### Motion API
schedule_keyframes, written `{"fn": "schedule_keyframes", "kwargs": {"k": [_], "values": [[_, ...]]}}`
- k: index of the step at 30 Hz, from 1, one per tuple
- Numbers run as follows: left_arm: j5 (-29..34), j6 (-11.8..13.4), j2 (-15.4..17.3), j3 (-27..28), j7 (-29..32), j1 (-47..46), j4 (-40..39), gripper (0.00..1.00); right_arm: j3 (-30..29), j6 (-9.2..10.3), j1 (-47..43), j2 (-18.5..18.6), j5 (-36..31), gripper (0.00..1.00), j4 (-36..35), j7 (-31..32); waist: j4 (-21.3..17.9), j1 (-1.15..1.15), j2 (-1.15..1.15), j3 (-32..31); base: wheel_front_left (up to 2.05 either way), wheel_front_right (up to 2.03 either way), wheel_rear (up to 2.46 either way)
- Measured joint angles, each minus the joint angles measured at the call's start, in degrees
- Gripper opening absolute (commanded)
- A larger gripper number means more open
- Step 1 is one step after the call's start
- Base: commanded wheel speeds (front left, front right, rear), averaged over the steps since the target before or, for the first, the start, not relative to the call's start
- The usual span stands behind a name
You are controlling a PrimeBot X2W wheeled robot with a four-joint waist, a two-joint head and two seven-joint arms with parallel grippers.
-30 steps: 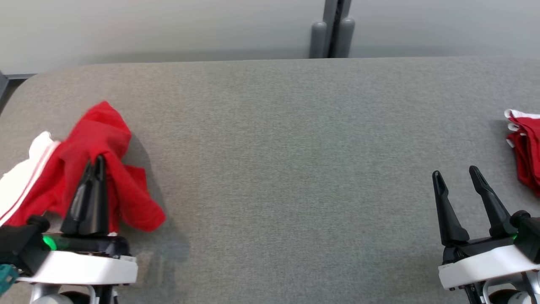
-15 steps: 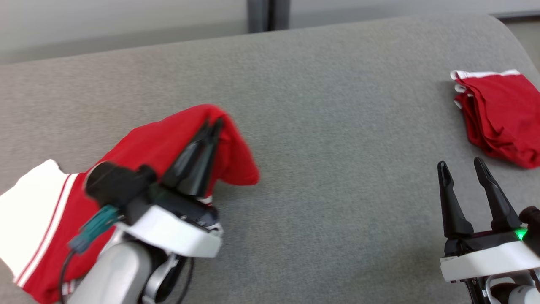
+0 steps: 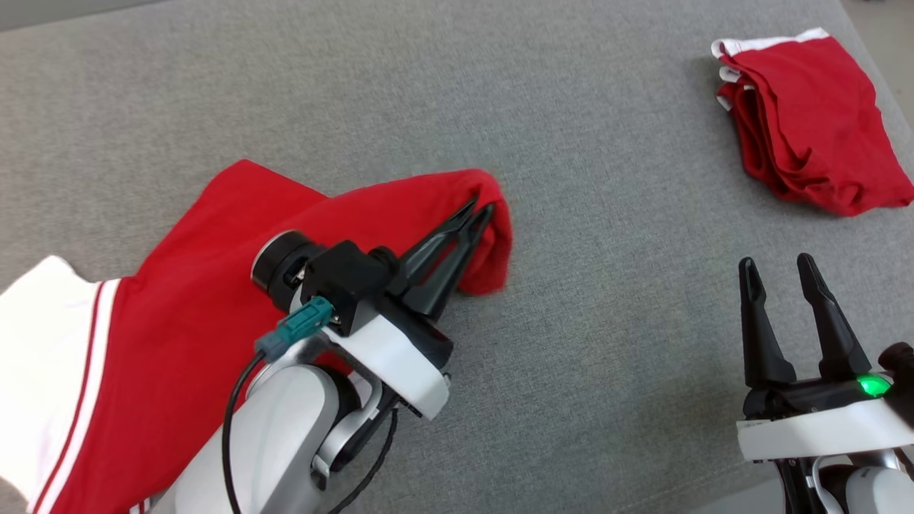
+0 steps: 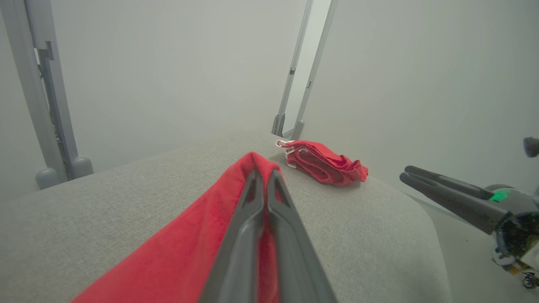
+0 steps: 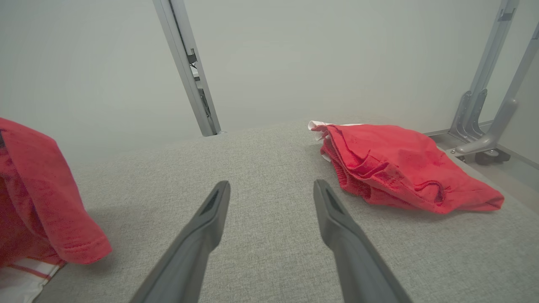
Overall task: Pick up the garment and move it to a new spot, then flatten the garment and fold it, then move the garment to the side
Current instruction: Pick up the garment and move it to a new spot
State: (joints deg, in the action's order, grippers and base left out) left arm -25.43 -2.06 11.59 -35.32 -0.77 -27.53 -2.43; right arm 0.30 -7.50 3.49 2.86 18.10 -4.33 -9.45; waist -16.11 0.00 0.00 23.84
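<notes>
The left gripper (image 3: pixel 480 212) is clamped tight on a fold of the red garment (image 3: pixel 186 307). Its two dark fingers are pressed together with the cloth pinched at their tips and raised into a ridge above the grey table (image 3: pixel 607 300). From that ridge the garment drapes down and back toward the near left edge, where its white band (image 3: pixel 43 371) with thin red stripes lies flat — the left forearm crosses over the cloth there. The garment takes up the left half of the table. The right gripper (image 3: pixel 776 263) has its fingers spread wide and holds nothing. It hovers over bare table at the near right, and a green light (image 3: pixel 871 386) glows on its base. Well apart, at the far right corner, a second red piece (image 3: pixel 807 121) with white edging lies folded in a loose stack.
</notes>
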Motion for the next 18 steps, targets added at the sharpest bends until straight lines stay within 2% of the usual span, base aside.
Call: {"fn": "schedule_keyframes", "kwargs": {"k": [3, 4, 5, 6, 7, 13, 18], "values": [[-0.44, -0.49, 0.14, -0.2, -0.02, -0.06, 5.22, 0.0, 0.32, 0.0, 1.01, 0.0, 0.47, 1.0, 1.2, -0.77, -0.72, 0.0, 0.0, 1.55, 0.0, 0.0, 0.0], [-0.46, -0.8, 0.15, -0.23, -0.37, -0.12, 6.76, 0.17, 0.46, 0.0, 1.12, 0.01, 0.57, 1.0, 1.56, -1.11, -0.87, 0.0, 0.0, 1.91, 0.0, 0.0, 0.0], [-0.55, -0.9, 0.12, -0.3, -0.51, -0.24, 8.0, 0.46, 0.58, 0.0, 1.24, 0.0, 0.62, 1.0, 1.85, -1.18, -0.94, 0.0, 0.0, 2.16, 0.0, 0.0, 0.0], [-0.74, -0.91, 0.02, -0.36, -0.56, -0.47, 9.03, 0.87, 0.63, 0.0, 1.44, 0.0, 0.62, 1.0, 2.18, -1.31, -0.89, 0.0, 0.0, 2.27, 0.0, 0.0, 0.0], [-0.85, -0.99, -0.09, -0.47, -1.07, -0.83, 9.71, 1.0, 0.64, 0.0, 1.73, 0.0, 0.6, 1.0, 2.67, -1.49, -0.71, 0.0, 0.0, 2.27, 0.0, 0.0, 0.0], [-0.82, -1.91, -0.05, -1.36, -2.82, -1.15, 11.47, 1.0, 0.51, 0.0, 2.24, -0.02, 0.09, 1.0, 3.91, -1.7, 1.23, 0.0, 0.0, 0.98, 0.0, 0.0, 0.0], [-1.01, -1.32, 0.55, -0.49, -4.71, 0.05, 11.34, 1.0, 0.1, 0.0, 2.41, -0.03, -1.03, 1.0, 4.2, -1.08, 3.52, 0.0, 0.0, -1.33, 0.0, 0.0, 0.0]]}}
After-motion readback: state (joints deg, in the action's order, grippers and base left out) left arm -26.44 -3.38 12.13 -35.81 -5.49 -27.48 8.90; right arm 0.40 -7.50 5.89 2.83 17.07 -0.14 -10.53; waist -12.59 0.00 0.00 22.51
